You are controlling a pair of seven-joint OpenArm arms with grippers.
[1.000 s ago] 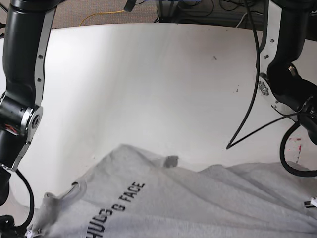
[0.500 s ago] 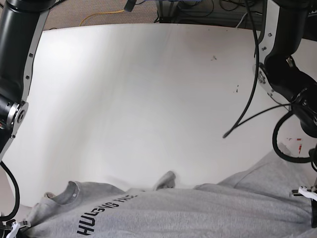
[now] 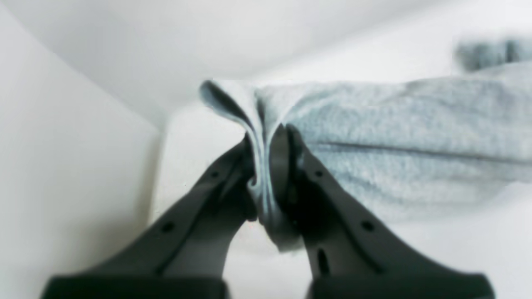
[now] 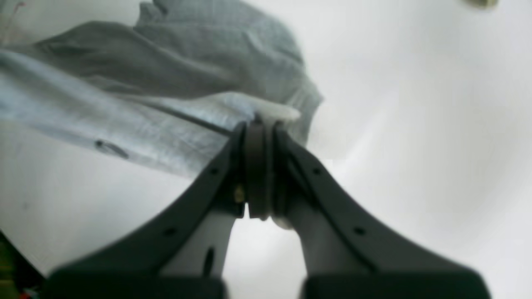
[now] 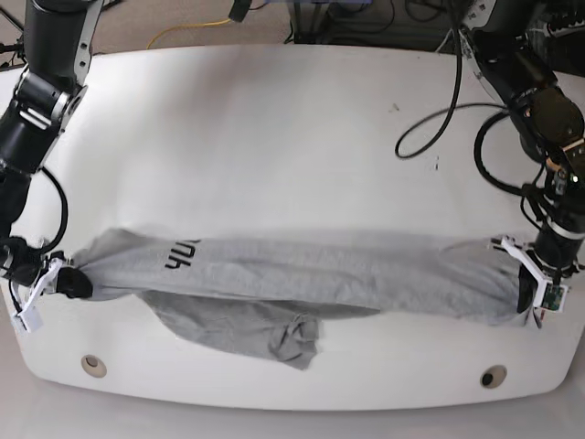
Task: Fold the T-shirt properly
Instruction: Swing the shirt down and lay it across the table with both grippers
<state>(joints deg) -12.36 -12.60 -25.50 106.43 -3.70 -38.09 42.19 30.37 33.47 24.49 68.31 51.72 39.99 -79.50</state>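
Note:
The heather-grey T-shirt hangs stretched in a long band across the front of the white table, part of its black lettering showing near its left end. A loose part sags onto the table below its middle. My left gripper is shut on the shirt's right end; in the left wrist view the fingers pinch a fold of grey cloth at my left gripper. My right gripper is shut on the shirt's left end; in the right wrist view my right gripper clamps the cloth.
Black cables hang from the arm at the right over the table's back right. Two round holes sit near the table's front edge, the other at the right. The floor with a yellow cable lies behind the table.
My arms have come down. The shirt, earlier held up higher near the bottom of the frame, is now stretched taut between both grippers across the front of the table.

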